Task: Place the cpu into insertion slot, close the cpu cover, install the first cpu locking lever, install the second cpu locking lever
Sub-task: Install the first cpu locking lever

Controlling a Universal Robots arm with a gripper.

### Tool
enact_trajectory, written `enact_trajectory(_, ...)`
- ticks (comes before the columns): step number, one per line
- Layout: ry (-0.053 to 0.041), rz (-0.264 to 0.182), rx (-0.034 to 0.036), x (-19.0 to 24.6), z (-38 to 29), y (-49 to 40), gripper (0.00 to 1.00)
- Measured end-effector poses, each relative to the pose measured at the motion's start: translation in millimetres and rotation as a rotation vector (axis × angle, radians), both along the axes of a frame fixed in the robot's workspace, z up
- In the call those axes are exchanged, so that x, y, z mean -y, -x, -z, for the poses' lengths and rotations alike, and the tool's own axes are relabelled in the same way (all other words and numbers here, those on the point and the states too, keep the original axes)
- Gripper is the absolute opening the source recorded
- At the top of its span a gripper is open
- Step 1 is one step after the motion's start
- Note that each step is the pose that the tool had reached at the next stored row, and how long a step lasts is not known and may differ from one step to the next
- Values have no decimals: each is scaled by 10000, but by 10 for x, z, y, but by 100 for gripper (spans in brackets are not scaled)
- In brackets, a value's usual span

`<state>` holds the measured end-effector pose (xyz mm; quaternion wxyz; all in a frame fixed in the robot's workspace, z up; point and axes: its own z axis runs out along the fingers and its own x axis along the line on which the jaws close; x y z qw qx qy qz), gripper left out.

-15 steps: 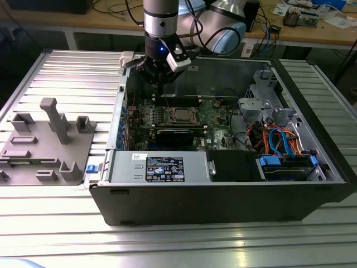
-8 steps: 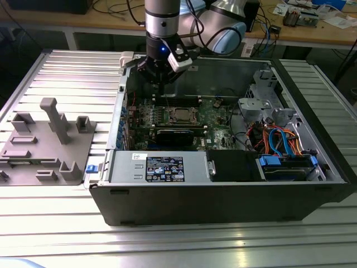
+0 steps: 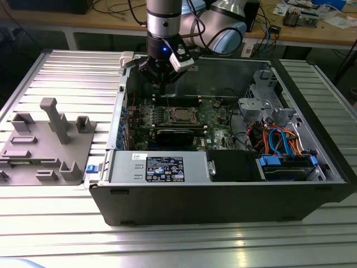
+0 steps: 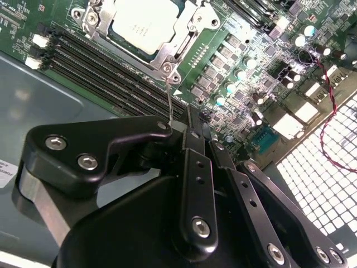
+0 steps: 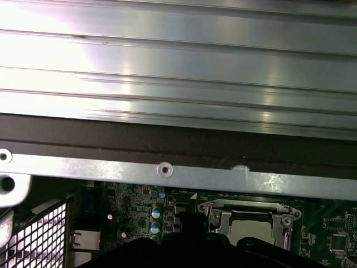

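The cpu (image 3: pixel 181 114) lies in the insertion slot on the green board inside the open case, its dull silver top showing in both wrist views (image 4: pixel 142 25) (image 5: pixel 252 228). The cpu cover (image 4: pixel 187 42) lies flat around it as a silvery frame. A thin wire locking lever (image 4: pixel 169 95) rises from the socket's corner up to my fingertips. My gripper (image 3: pixel 162 84) hangs just to the exterior view's left of the socket; in the second wrist view the gripper (image 4: pixel 189 125) has its black fingers drawn together on the lever's free end.
Memory slots (image 4: pixel 100 67) run beside the socket. A black card (image 3: pixel 175 134) lies in front of it. The power supply (image 3: pixel 159 167) and a drive bay with blue cables (image 3: pixel 279 145) fill the case front and right. A grey fixture (image 3: pixel 50 139) stands on the table.
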<state>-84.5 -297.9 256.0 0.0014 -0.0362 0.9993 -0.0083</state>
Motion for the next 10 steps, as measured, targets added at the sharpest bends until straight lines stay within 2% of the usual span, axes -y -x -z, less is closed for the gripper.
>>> enact_trajectory(10,10,0,0,0,0,-60,11)
